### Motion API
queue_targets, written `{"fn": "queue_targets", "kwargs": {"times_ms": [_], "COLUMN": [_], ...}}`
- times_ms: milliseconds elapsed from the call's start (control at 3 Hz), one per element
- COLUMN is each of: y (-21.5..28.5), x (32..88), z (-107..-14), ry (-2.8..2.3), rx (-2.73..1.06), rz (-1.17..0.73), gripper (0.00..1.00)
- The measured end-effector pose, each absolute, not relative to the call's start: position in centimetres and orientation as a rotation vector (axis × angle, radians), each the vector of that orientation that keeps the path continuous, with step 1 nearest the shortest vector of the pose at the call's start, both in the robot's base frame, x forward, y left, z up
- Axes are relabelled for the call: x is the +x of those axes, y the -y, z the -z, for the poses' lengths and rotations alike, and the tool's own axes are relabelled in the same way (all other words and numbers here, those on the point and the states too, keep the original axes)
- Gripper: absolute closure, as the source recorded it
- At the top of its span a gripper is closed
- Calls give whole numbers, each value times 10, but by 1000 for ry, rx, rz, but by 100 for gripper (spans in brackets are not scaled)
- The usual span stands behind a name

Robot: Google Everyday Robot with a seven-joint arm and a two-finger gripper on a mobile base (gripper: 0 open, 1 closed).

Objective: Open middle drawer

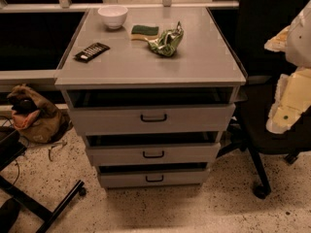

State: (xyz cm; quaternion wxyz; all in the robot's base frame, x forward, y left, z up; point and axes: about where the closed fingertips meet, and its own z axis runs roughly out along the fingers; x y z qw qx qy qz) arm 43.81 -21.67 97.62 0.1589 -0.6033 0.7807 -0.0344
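- Writing on the crumpled green bag [166,41] and on the flat black bar [91,51] is too small for you to read. Both lie on the cabinet top [194,67].
- Your gripper [291,98] sits at the right edge of the frame, pale cream, in front of the black chair [262,125]. The frame cuts it off, and it is open. It is well apart from the drawers.
- Your middle drawer [194,154] is at lower centre, second of three grey fronts. It has a small black loop handle [153,154] at its centre, and a dark gap shows above its front panel.
- The top drawer [107,119] has the taller front, and the bottom drawer [121,179] lies lowest.
- A white bowl [112,16] and a green sponge [144,31] stand at the far end of the top.
- A brown bag [34,118] lies on the floor at left, and what is on it is hard to make out.
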Motion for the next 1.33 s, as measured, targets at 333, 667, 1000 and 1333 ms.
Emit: {"fn": "queue_targets", "kwargs": {"times_ms": [333,667,1000,1333], "y": [217,200,166,134], "x": [438,437,433,418], "z": [-976,-936,-850,-758], "ry": [-2232,-2218,-2200,-2200], "rx": [-1725,-1753,-1778,-1782], "rz": [98,-34,-303,-575], "gripper": [0,0,0,0]}}
